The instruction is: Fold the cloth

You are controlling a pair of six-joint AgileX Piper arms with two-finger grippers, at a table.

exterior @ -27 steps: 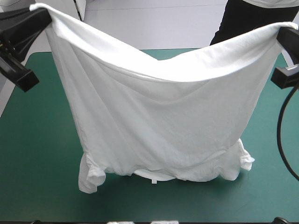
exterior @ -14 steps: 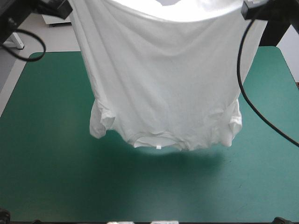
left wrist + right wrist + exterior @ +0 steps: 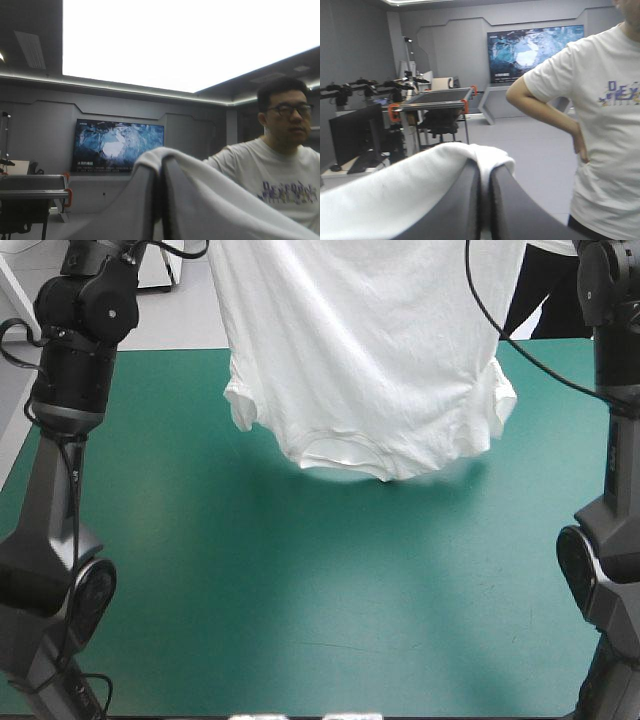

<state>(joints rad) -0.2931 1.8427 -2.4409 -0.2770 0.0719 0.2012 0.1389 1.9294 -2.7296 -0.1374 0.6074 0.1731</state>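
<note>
The white T-shirt hangs in the air over the far half of the table, held by its hem above the high view. Its collar points down and its two sleeves dangle at the sides, just above the teal-green cover. In the left wrist view my left gripper is shut on the T-shirt, which drapes over the black fingers. My right gripper is likewise shut on the T-shirt, whose fold lies over the fingertips. Neither gripper itself shows in the high view.
My left arm stands upright along the table's left side and my right arm along its right side. The shirt casts a shadow on the cover beneath it.
Both arms have lifted the T-shirt higher and carried it toward the far edge. Earlier its collar and sleeves already hung above the cover; now the whole shirt still hangs free.
</note>
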